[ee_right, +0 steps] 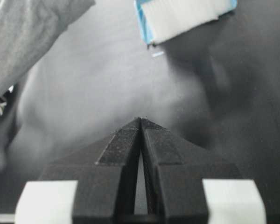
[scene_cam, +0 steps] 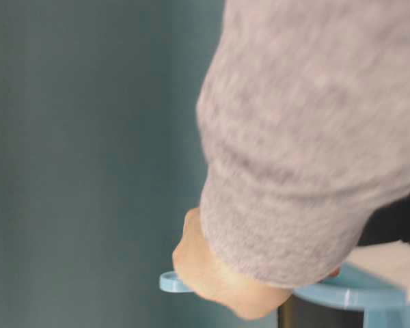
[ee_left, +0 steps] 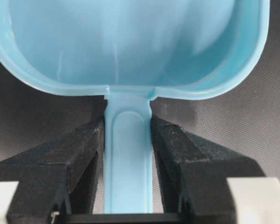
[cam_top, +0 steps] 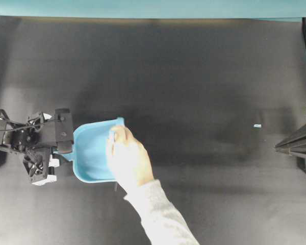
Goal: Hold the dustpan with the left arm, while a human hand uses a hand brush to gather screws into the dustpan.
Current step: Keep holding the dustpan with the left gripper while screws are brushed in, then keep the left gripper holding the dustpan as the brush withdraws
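The light blue dustpan [cam_top: 91, 150] lies on the black table at the left, its open front facing right. My left gripper [cam_top: 65, 151] is shut on its short handle [ee_left: 128, 158], a black finger pressed on each side [ee_left: 128, 123]. The human hand [cam_top: 126, 158], in a grey knitted sleeve [cam_top: 158, 214], reaches over the pan's front edge and grips the hand brush, mostly hidden beneath it [cam_top: 112, 135]. The brush's white bristles show in the right wrist view [ee_right: 186, 16], its hang hole in the table-level view [scene_cam: 169, 281]. A screw shows by the pan's front edge. My right gripper [cam_top: 278, 147] is shut and empty [ee_right: 141, 119].
A tiny white stub [cam_top: 257, 125] lies on the black mat at the right, also in the right wrist view [ee_right: 157, 53]. A teal wall [cam_top: 153, 7] runs along the table's far edge. The grey sleeve [scene_cam: 307, 137] fills the upper right of the table-level view.
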You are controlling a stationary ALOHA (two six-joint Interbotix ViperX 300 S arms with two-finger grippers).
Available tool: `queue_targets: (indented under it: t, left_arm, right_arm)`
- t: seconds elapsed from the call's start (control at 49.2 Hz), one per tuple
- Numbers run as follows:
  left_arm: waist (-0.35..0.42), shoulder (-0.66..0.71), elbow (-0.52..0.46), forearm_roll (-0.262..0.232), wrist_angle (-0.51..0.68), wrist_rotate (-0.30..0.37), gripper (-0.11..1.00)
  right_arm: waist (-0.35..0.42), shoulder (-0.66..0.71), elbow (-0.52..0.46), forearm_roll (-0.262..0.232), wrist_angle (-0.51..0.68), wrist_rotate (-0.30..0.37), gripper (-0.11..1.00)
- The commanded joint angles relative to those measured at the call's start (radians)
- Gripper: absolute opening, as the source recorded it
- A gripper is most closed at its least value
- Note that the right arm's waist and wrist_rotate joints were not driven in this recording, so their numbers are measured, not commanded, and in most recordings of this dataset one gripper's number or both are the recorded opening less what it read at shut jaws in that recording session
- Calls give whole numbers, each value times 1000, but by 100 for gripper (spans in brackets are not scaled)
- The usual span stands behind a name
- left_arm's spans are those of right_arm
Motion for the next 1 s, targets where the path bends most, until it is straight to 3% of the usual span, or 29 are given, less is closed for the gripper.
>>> queue_targets:
  t: [0.0,0.467,0.975]
  left_arm:
    - [-11,3,-14,5,-2,6,32]
    - [-11,-3,-5,3,-12,6,32]
    - [-11,-8,8,3,-129,3,32]
  right_arm:
    - [0,3,-6,3,-5,0,-1]
    - [0,3,-5,3,-5,0,-1]
    - [0,3,-5,3,-5,0,-1]
